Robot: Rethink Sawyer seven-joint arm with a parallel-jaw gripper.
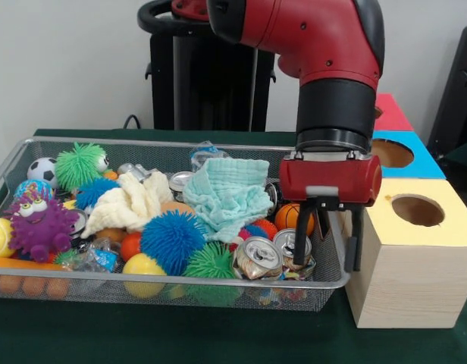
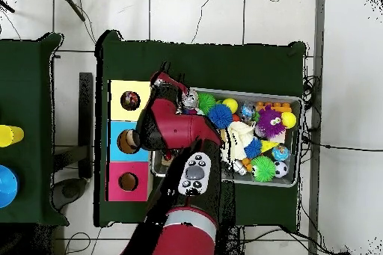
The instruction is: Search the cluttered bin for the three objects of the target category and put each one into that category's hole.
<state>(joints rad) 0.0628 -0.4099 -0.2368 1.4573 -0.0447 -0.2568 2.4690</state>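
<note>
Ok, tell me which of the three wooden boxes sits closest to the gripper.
The yellow-topped box. It stands right beside the gripper at the bin's end, while the blue-topped box and red-topped box sit farther back.

1. Bin [image 1: 21,148]: silver wire mesh.
2. Box [image 1: 415,250]: pale wood, yellow top; neighbours blue-topped [image 1: 427,159] and red-topped [image 1: 391,112].
3. Table [image 1: 180,334]: dark green.
4. Arm [image 1: 309,38]: red and black; hand [image 1: 330,239] red body, black fingers.
5. Cloths: mint [image 1: 226,189], pale yellow [image 1: 131,201].
6. Spiky balls: blue [image 1: 173,239], green [image 1: 78,165]; purple monster toy [image 1: 40,224].
</note>
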